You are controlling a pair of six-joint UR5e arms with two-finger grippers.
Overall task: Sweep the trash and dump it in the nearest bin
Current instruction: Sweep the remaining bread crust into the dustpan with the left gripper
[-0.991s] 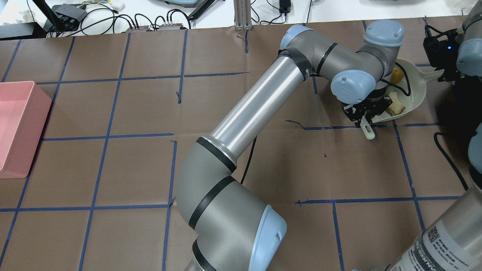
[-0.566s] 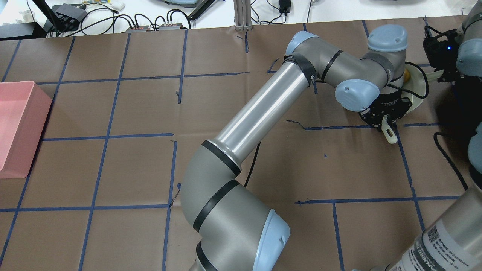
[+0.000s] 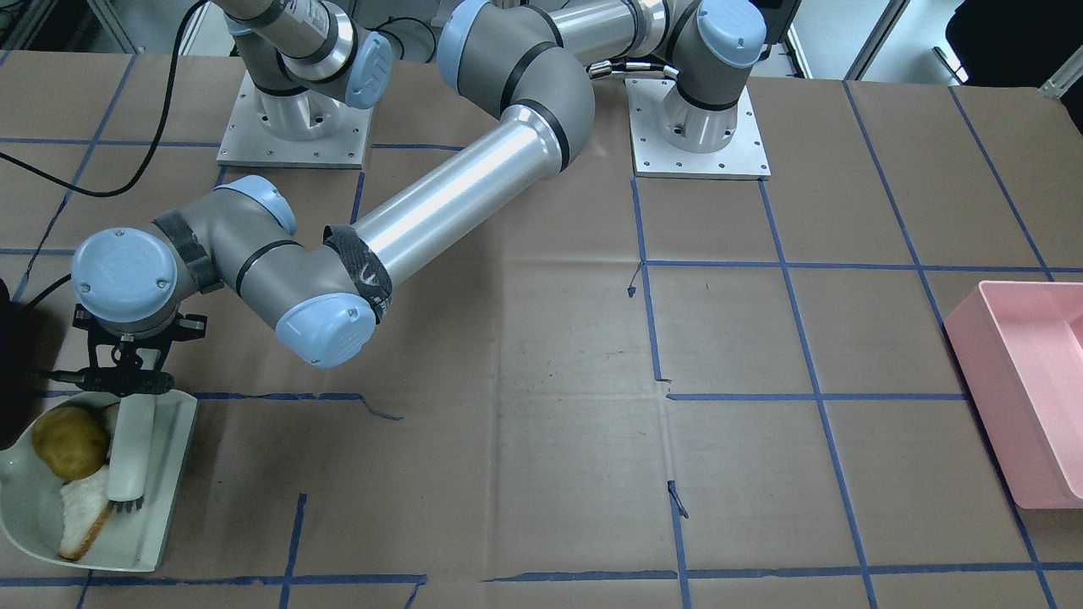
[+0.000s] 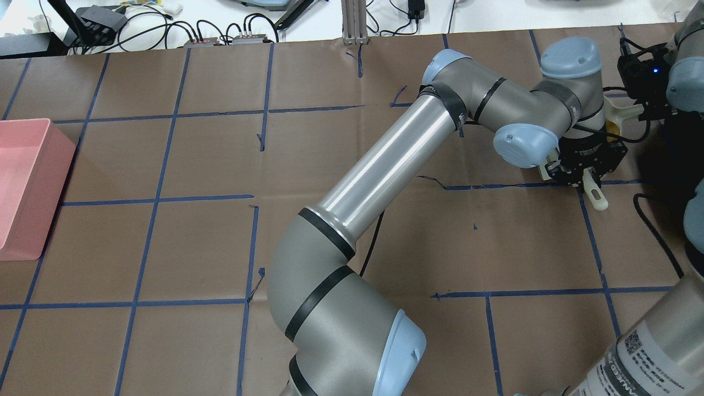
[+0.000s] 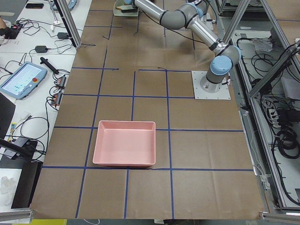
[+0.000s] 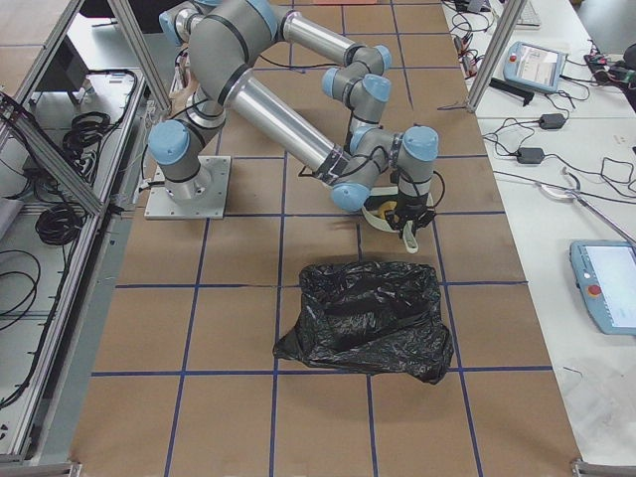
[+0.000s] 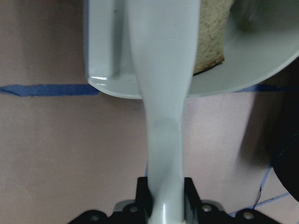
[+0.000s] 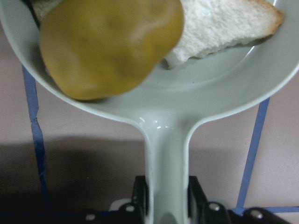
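While left claw [image 3: 130, 389] grips brush [image 3: 134, 452], potato [image 3: 69, 441] lies beside.

You see the left gripper [image 7: 163, 207] clamped on the white brush [image 7: 161, 93], which reaches over the dustpan [image 7: 254, 70] beside a bread piece [image 7: 212, 37]; blue tape [image 7: 46, 88] passes under its rim.

Under my jaws lies a flat table covered in brown paper [image 4: 165, 247], gridded with strips of blue tape [image 4: 209, 197]. Past my jaws runs a white bench [image 4: 495, 16] (a grey aluminium post [image 4: 353, 22] stands at its edge). The light is even and soft.
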